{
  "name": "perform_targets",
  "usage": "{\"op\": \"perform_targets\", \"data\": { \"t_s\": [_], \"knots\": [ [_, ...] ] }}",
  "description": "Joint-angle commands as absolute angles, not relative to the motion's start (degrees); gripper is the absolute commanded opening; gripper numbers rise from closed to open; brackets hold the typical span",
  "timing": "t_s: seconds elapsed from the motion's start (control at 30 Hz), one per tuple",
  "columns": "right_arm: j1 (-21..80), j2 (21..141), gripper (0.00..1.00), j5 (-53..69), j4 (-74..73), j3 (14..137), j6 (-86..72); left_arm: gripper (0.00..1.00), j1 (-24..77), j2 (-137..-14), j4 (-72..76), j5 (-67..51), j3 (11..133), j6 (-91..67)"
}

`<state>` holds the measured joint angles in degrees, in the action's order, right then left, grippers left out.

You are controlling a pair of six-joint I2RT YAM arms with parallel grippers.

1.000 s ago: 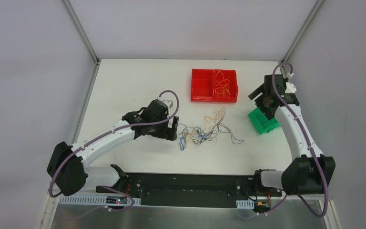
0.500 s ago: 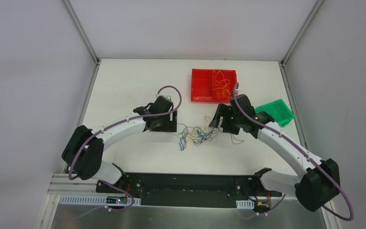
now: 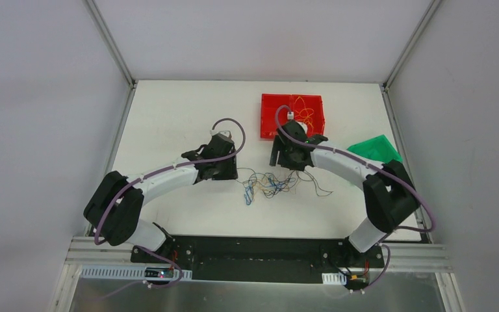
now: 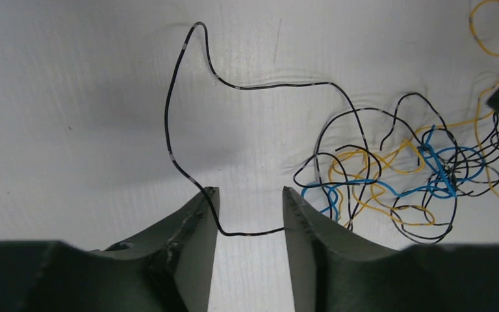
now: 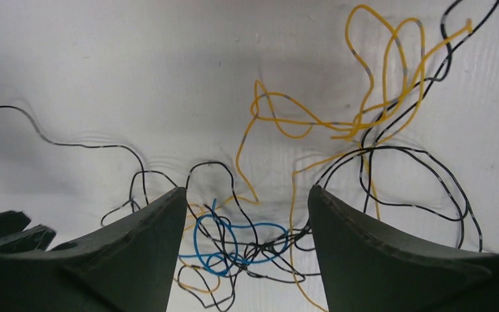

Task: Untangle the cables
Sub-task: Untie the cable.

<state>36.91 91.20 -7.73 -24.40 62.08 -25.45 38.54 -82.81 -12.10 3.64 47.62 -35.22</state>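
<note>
Left gripper [image 4: 250,195] and right gripper [image 5: 247,195] are hovering over the cables [image 3: 269,184], jaws apart.
Black strand [image 4: 250,233] is crossing the left gap; blue knot [image 5: 260,225] is lying between the right fingers [image 5: 377,247].

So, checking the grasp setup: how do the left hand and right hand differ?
The left hand has a narrower gap than the right hand. One black strand crosses the left hand's gap; the right hand straddles the blue-and-black knot. Both are open, neither gripping.

No text, labels or numbers are readable.
</note>
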Motion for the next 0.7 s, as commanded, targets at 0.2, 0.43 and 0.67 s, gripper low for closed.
{"op": "perform_targets", "data": {
  "t_s": [0.2, 0.43, 0.67],
  "knots": [
    [38.5, 104.4, 0.12, -20.1, -26.1, 69.0, -29.1, 0.00, 35.7, -79.3, -10.0, 4.8, 45.7, -35.6],
    [38.4, 91.2, 0.00, -18.2, -26.1, 65.0, -29.8, 0.00, 25.8, -70.2, -10.1, 1.4, 40.1, -38.1],
    [33.6, 71.8, 0.00, -9.0, -31.0, 60.9, -28.6, 0.00, 9.4, -55.0, -11.2, -8.9, 34.4, -44.3]
  ]
}}
